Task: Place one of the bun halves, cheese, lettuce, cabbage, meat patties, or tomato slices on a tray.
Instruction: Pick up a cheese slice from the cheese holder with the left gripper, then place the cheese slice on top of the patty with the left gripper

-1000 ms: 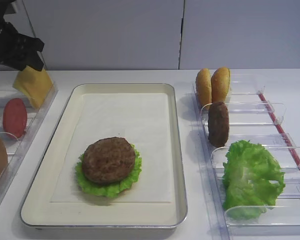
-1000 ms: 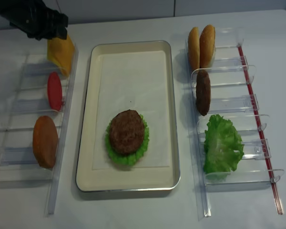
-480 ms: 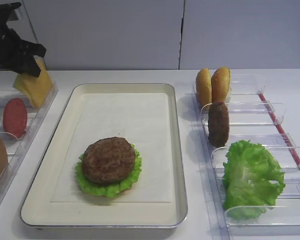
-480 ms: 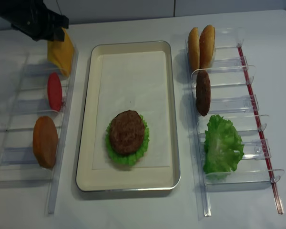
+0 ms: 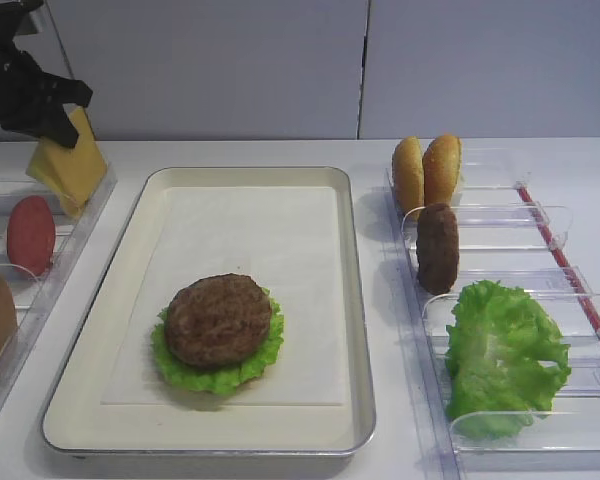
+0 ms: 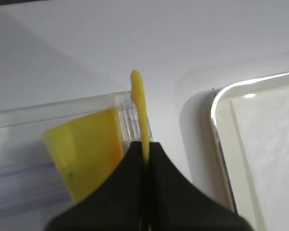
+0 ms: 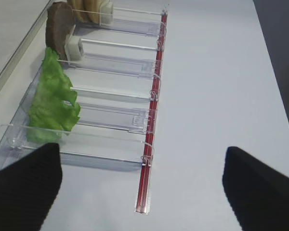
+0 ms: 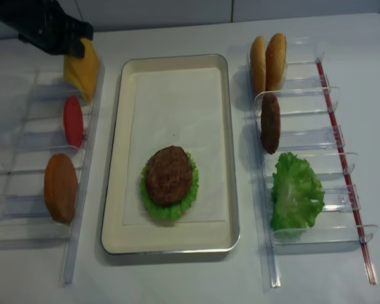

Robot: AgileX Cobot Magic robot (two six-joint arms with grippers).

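One cheese [image 6: 140, 113] slice sits pinched edge-on in the closed left pincer [image 6: 145, 155] at the desk's far left corner, above its clear holder [image 6: 48, 144]. Right pincer [image 7: 139, 185] stands wide, gripping nothing. Tray [image 5: 355, 300] carries patty [image 5: 218, 318] on lettuce [image 5: 210, 377].

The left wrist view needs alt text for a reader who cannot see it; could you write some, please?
The left gripper is shut on the edge of a thin yellow cheese slice above a clear plastic holder. A rounded corner of the cream tray shows at right.

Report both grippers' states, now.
Left gripper: shut on a cheese slice.
Right gripper: open, holding nothing.
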